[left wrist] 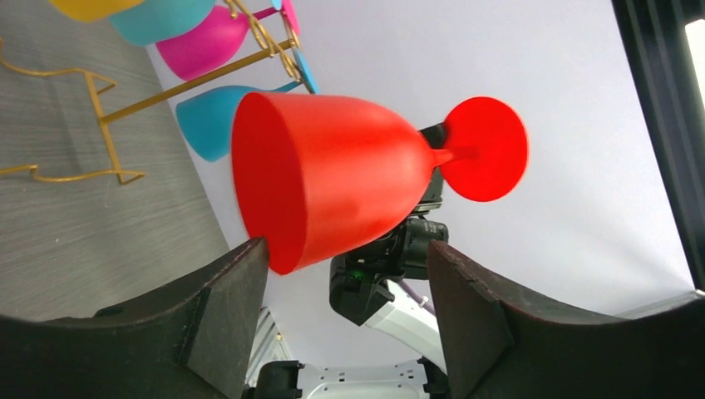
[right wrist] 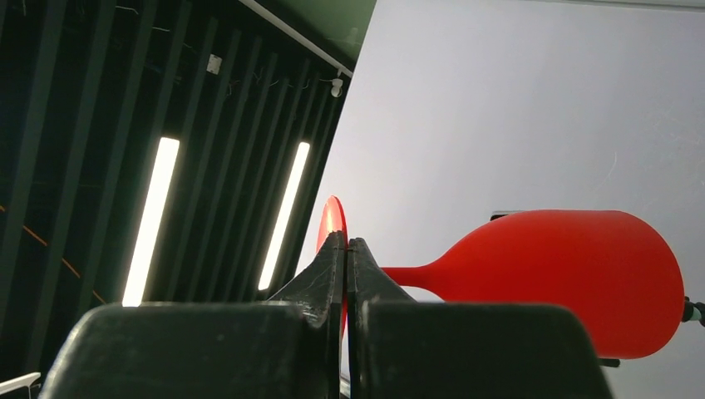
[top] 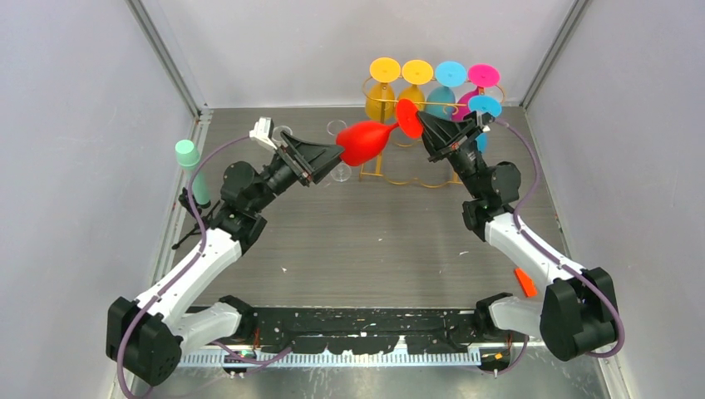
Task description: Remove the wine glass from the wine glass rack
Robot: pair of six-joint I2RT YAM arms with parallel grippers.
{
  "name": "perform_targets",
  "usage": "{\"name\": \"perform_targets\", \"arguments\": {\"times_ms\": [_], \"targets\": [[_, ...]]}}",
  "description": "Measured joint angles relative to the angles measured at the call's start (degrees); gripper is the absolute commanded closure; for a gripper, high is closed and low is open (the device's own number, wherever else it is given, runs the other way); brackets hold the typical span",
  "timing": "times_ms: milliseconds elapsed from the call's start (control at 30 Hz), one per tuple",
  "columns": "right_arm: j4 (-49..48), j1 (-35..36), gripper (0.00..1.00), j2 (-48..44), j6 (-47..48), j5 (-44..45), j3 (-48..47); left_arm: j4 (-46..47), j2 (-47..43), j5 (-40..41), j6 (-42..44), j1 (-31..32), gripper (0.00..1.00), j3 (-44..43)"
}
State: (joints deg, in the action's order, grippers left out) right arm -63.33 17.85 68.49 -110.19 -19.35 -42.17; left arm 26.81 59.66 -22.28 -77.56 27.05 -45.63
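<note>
Red wine glass hangs horizontal at upper centre of the top view, clear of the gold wire rack just behind it. Right gripper pinches its foot disc (fingers pressed almost together). Left gripper is spread wide at the bowl mouth, one finger at the rim.
</note>
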Motion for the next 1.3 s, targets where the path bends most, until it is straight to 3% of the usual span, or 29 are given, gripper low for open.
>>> {"name": "perform_targets", "arguments": {"times_ms": [233, 400, 700, 900, 967, 1033, 1067, 1100, 1200, 1300], "targets": [[0.6, 0.8, 1.00, 0.0, -1.6, 1.7, 2.0, 6.6, 1.4, -2.9, -2.9, 0.0, 0.40, 0.0], [-1.3, 1.3, 1.00, 0.8, -2.9, 2.5, 2.0, 9.7, 1.6, -4.5, -4.2, 0.0, 0.56, 0.0], [-5.2, 2.1, 1.00, 6.2, -7.0, 3.4, 2.4, 12.2, 1.6, -7.8, -5.0, 0.0, 0.74, -1.0], [-7.1, 2.6, 1.00, 8.6, -8.1, 3.4, 2.5, 13.5, 1.7, -9.0, -5.1, 0.0, 0.99, -1.8], [-7.6, 2.7, 0.99, 8.8, -8.1, 3.5, 2.5, 14.0, 1.8, -9.2, -5.0, 0.0, 1.00, -1.9], [-8.0, 2.7, 0.90, 9.0, -8.1, 3.5, 2.5, 14.6, 2.0, -9.3, -4.8, 0.0, 1.00, -1.9], [-8.3, 2.7, 0.75, 9.2, -8.1, 3.5, 2.5, 14.6, 2.0, -9.3, -4.7, 0.0, 1.00, -1.9], [-8.3, 2.7, 0.68, 9.3, -8.1, 3.5, 2.5, 14.6, 2.1, -9.3, -4.5, 0.0, 1.00, -1.9], [-8.1, 2.7, 0.21, 9.7, -7.3, 3.2, 2.5, 13.4, 2.1, -9.5, -2.3, 0.1, 1.00, -2.0], [-7.9, 2.7, 0.13, 9.6, -5.1, 3.5, 2.8, 8.6, 2.0, -9.3, 1.9, 0.3, 1.00, -2.4]]}}
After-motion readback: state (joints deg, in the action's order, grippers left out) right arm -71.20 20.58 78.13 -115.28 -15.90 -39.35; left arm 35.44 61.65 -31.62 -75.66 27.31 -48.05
